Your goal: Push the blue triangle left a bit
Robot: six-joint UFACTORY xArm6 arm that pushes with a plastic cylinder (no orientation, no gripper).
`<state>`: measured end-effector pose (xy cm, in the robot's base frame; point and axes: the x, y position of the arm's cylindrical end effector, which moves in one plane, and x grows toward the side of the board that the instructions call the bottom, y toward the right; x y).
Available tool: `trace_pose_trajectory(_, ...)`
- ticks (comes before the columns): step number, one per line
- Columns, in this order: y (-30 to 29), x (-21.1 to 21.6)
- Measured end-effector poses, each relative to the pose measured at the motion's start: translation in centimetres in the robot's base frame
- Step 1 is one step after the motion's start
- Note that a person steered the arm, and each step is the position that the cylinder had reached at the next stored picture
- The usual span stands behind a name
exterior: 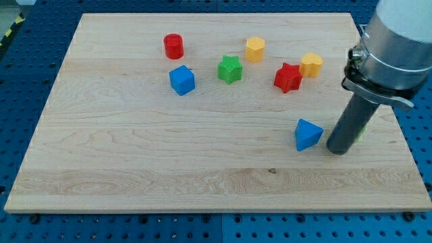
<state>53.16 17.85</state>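
Surface (135, 169) first: a pale wooden board filling most of the frame. Over its upper right corner comes the arm, ending in a dark rod whose tip (337, 150) rests on the wood. This end effector has nothing that opens or closes and holds nothing. Just to the tip's left, with a narrow gap or perhaps touching, sits the blue triangle (308, 133), in the lower right of the frame. Because the rod stands on the triangle's right side, a straight slide toward frame left should carry it along. Farther up lie a blue cube (182, 79), red star (288, 77), green star (229, 69), red cylinder (173, 46) and two yellow blocks (311, 64) (254, 48).
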Motion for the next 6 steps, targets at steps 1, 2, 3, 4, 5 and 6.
trace_pose_trajectory(1,-1.0,-1.4)
trace_pose_trajectory(2,-2.2,-2.0)
trace_pose_trajectory(3,-3.0,-1.8)
trace_pose_trajectory(4,-4.1,-1.5)
trace_pose_trajectory(5,-5.9,-1.5)
trace_pose_trajectory(6,-7.0,-1.5)
